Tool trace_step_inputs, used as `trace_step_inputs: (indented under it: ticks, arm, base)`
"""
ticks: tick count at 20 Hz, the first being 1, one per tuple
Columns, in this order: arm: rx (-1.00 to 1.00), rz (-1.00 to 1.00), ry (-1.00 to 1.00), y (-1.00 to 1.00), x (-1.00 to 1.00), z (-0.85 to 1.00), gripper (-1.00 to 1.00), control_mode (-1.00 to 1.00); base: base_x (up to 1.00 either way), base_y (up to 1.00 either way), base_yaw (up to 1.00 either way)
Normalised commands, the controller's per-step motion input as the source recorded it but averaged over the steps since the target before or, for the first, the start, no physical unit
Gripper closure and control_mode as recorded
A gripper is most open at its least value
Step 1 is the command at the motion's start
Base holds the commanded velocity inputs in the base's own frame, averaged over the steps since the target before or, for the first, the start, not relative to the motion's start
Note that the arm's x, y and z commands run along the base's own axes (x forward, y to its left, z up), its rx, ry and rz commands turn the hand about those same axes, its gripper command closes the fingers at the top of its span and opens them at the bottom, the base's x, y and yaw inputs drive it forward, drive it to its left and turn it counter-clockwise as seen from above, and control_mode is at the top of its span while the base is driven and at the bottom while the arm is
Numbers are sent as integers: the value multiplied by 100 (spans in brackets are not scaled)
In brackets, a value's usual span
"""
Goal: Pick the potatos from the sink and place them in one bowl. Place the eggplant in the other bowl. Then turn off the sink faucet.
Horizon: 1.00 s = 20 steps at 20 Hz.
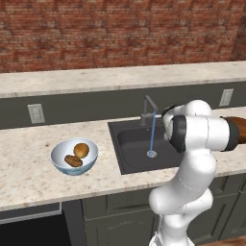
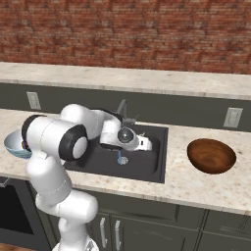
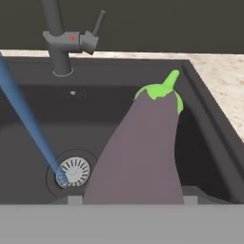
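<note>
So the arm is bent over the sink [image 1: 129, 144] right now, with the claw [image 2: 147, 143] hanging low above the basin. From the hand camera the eggplant [image 3: 143, 147] sits right up against the lens, green cap pointing away toward the far right corner of the sink, its fat end dropping out of sight at the bottom between the finger tips. Looks like the claw is pinching it, with the grey finger tips showing at the bottom on either side of its fat end. Both potatoes [image 1: 78, 154] are in the pale blue bowl [image 1: 60, 156] on the counter [image 1: 29, 168] left of the sink, the rounder golden one touching the darker long one. The brown wooden bowl [image 2: 211, 156] sits on the counter to the right of the sink. The faucet [image 1: 147, 109] is running, a thin blue stream [image 1: 153, 134] landing right on the drain [image 3: 74, 171].
</note>
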Motion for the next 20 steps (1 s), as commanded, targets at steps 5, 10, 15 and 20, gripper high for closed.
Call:
trace_step_inputs:
  ticks: [5,10,15,20]
  arm:
    - [0,0,0,-2,-7,100,100,-100]
    - [0,0,4,-7,-23,100,100,-100]
    - [0,0,9,-20,-31,100,100,-100]
    - [0,-1,9,-30,-26,100,100,-100]
  base:
    - [0,0,0]
    - [0,0,0]
    - [0,0,0]
    - [0,0,0]
